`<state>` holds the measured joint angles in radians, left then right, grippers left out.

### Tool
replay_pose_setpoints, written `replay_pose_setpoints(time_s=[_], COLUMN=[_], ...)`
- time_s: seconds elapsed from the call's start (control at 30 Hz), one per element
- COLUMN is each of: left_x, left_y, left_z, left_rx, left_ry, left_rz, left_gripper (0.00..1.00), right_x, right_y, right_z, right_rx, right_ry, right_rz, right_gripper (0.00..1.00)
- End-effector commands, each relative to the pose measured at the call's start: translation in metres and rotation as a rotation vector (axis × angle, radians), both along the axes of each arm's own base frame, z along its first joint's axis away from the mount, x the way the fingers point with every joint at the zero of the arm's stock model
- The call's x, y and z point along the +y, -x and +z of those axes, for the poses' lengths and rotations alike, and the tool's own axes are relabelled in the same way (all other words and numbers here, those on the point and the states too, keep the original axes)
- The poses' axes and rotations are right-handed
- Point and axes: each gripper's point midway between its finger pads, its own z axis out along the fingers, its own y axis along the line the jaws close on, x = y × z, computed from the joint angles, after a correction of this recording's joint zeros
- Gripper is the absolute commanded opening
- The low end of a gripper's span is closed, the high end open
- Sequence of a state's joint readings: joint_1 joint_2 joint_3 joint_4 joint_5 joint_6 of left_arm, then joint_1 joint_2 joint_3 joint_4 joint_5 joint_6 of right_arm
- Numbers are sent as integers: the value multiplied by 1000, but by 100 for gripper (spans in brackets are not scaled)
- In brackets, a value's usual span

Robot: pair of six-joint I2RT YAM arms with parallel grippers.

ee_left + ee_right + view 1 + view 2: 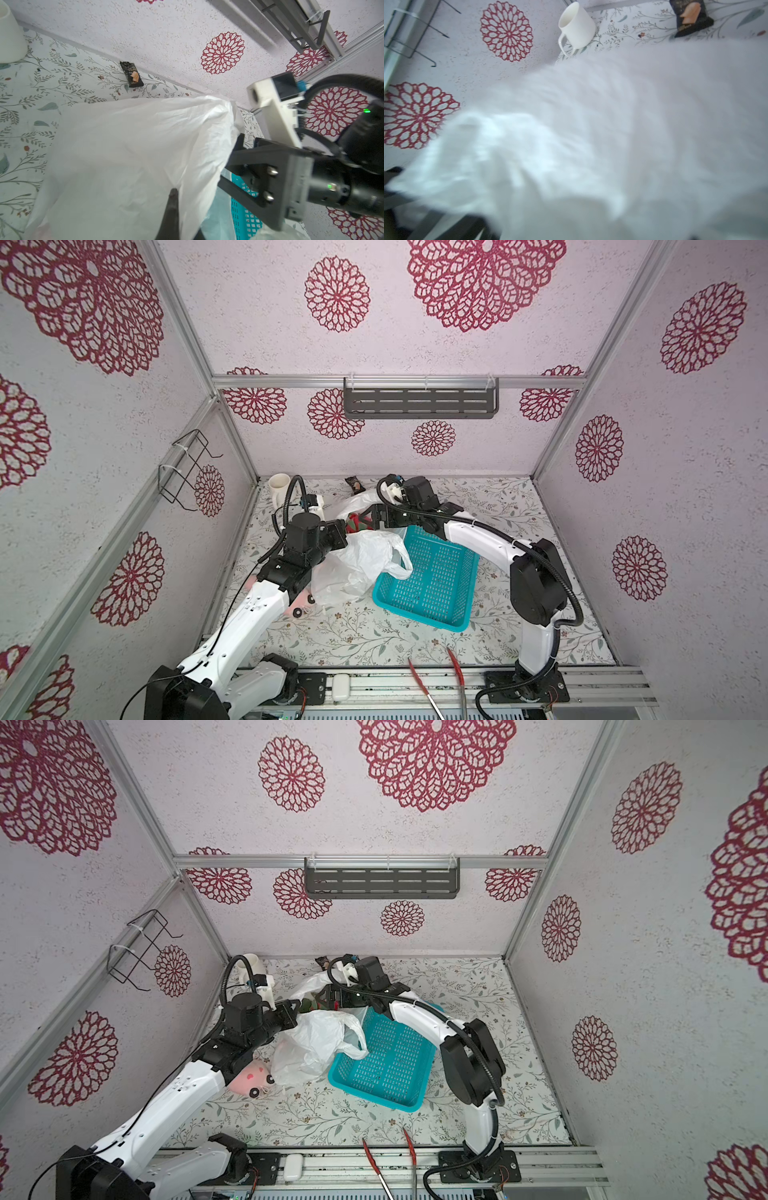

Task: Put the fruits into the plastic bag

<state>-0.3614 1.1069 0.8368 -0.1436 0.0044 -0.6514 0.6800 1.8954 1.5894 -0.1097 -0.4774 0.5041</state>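
Observation:
The white plastic bag (361,562) lies crumpled left of centre in both top views. Its far rim is lifted by my left gripper (341,527), which is shut on that thin plastic; the left wrist view shows a dark finger (172,207) pinching the sheet (135,145). A red-pink dragon fruit with green scales (354,523) sits in the bag's mouth, just past the tips of my right gripper (363,519), whose jaws stand spread apart. Blurred white bag (612,135) fills the right wrist view and hides that gripper's fingers. No other fruits show.
A teal perforated basket (432,578) lies right of the bag, under the right arm. A pink plush toy (251,1078) sits by the left forearm. A white mug (277,486) and a dark snack packet (354,484) stand at the back wall. Red-handled tongs (436,680) lie at the front edge.

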Motion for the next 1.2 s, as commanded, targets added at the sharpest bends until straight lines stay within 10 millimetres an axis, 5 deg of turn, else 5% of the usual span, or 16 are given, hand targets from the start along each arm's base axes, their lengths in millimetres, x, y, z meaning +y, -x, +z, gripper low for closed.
replay_pose_setpoints(time_s=[0.0,0.23,0.37,0.4,0.5,0.53,0.57,0.67,0.8,0.93,1.03,1.17], left_x=[8,13,7,4,-5,-6,-7,-6,2,65,135,219], left_y=[-7,-14,-20,-21,-24,-26,-27,-25,-3,20,33,55], left_z=[1,-14,-16,-17,-13,-11,-7,15,63,84,60,1], left_rx=[-6,34,41,45,28,17,2,-85,-313,-414,-300,-59], left_ry=[1,-19,-36,-37,-29,-20,-13,2,4,-34,-116,-220], left_rz=[43,81,52,38,0,-2,-4,5,27,309,610,941], left_gripper=[0,0,0,5,43,66,99,98,98,98,98,98], right_x=[-5,-41,-97,-115,-185,-216,-245,-314,-377,-415,-430,-443], right_y=[17,18,2,-3,-14,-17,-16,-6,17,34,44,53], right_z=[62,87,91,90,88,84,78,63,47,22,-9,-55], right_rx=[-135,-201,-235,-245,-290,-308,-322,-358,-430,-504,-521,-502], right_ry=[-71,-50,14,28,95,157,226,427,614,699,728,799], right_rz=[60,-28,-240,-309,-573,-700,-806,-1050,-1257,-1363,-1400,-1438], right_gripper=[99,99,99,99,99,99,99,99,99,99,99,99])
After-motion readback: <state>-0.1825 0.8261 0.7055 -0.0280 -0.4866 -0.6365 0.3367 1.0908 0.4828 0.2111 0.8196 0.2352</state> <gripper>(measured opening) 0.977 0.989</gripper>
